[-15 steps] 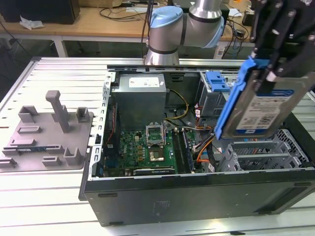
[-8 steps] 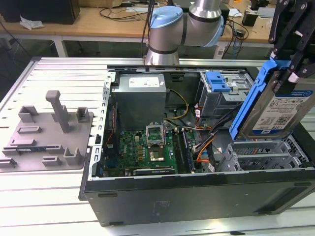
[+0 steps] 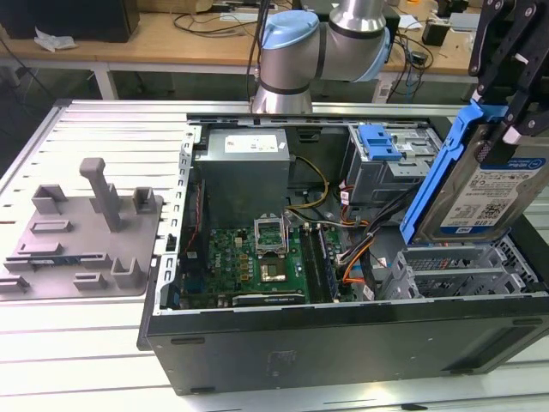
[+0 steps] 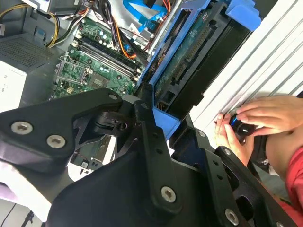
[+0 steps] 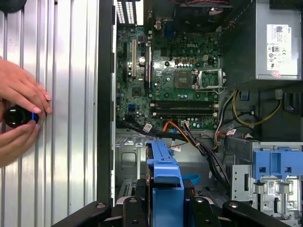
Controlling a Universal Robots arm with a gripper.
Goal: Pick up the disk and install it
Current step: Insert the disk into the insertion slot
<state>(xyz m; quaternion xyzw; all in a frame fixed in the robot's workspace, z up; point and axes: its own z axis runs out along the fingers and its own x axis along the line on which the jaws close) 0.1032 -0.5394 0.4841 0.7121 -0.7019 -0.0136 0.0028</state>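
A wooden workbench (image 3: 171,43) strewn with cables runs behind your station. In front of it a ribbed metal table (image 3: 111,129) carries an open computer case (image 3: 343,343) lying on its side.

Your jaws are closed on the disk (image 3: 480,193), gripping it at its upper end. It hangs tilted in the air with its white-and-blue label facing the exterior camera. The blue carrier bracket (image 3: 433,184) frames it down the long edge. Directly beneath the jaws sits the silver drive cage (image 3: 455,275) at the case's end. The disk's lower end is close above that cage, and you cannot tell whether they touch.

In the second wrist view the black linkage of the jaws clamps the blue bracket (image 4: 189,28), with the disk's dark underside (image 4: 189,61) running away from them. In the first wrist view you see the bracket edge-on (image 5: 165,175), rising from between the jaws.

Further into the case from the jaws lie the green motherboard (image 3: 249,257), a bundle of orange and black cables (image 3: 356,257) and the grey power supply (image 3: 244,172). A blue ribbed latch (image 3: 379,142) tops the bay beside it. The grey moulded fixture tray (image 3: 129,227) rests on the table well apart from the jaws, beyond the case.

Outside the case wall, a person's hand (image 5: 21,90) rests on the table around a small black knob (image 5: 16,117); the same hand (image 4: 270,113) shows in the second wrist view.
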